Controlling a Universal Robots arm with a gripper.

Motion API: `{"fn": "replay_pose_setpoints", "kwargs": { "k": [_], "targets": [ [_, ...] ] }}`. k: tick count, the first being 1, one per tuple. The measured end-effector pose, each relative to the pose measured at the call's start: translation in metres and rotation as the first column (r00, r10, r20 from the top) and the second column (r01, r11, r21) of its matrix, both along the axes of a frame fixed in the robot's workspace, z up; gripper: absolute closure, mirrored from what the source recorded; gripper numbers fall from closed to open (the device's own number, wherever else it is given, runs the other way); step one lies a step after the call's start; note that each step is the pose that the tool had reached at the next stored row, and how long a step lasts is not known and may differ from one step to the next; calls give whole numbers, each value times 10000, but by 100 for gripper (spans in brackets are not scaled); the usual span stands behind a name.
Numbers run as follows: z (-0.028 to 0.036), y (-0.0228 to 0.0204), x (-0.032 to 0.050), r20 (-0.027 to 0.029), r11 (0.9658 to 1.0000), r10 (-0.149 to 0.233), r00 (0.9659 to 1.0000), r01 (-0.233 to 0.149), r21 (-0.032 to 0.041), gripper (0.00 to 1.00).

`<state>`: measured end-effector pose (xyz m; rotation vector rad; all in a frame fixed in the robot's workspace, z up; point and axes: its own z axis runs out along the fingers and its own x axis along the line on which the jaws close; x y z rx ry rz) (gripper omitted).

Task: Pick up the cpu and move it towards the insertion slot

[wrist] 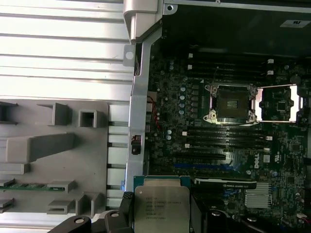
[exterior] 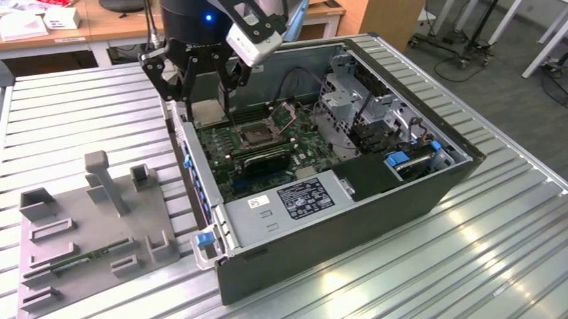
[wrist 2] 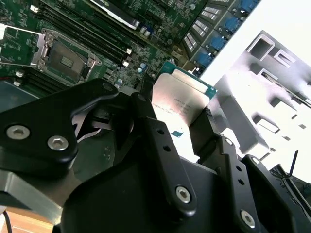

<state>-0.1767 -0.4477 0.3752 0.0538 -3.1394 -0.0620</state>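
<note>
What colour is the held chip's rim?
Teal-green around the flat square silvery chip; second wrist view shows it best.

In second wrist view, gripper [wrist 2: 177, 104] clamps the cpu [wrist 2: 182, 97] above the motherboard [wrist 2: 146, 19], insertion slot [wrist 2: 65, 56] well apart.

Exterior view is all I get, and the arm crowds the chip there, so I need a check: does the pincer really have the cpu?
Observer: Yes. In both wrist views the pincer is shut on the cpu, with its metal top facing the camera.
Operator: Is the insertion slot open?
Observer: In the first wrist view the insertion slot lies bare, and its metal frame is swung open beside it.
Operator: Is the cpu over it?
Observer: No. In that view the cpu is apart from the slot, near the case wall, with the memory slots between them.
</note>
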Motion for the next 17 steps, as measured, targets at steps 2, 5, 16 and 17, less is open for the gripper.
{"fn": "replay_pose_setpoints", "kwargs": {
  "k": [2, 5, 16, 17],
  "targets": [
    [0, 0, 37, 0, 10000, 0, 10000, 0, 0, 45],
    [0, 0, 100, 0, 10000, 0, 10000, 0, 0, 45],
    [0, 0, 384, -1, 10000, 0, 10000, 0, 0, 45],
    [0, 0, 413, 0, 10000, 0, 10000, 0, 0, 45]
  ]
}}
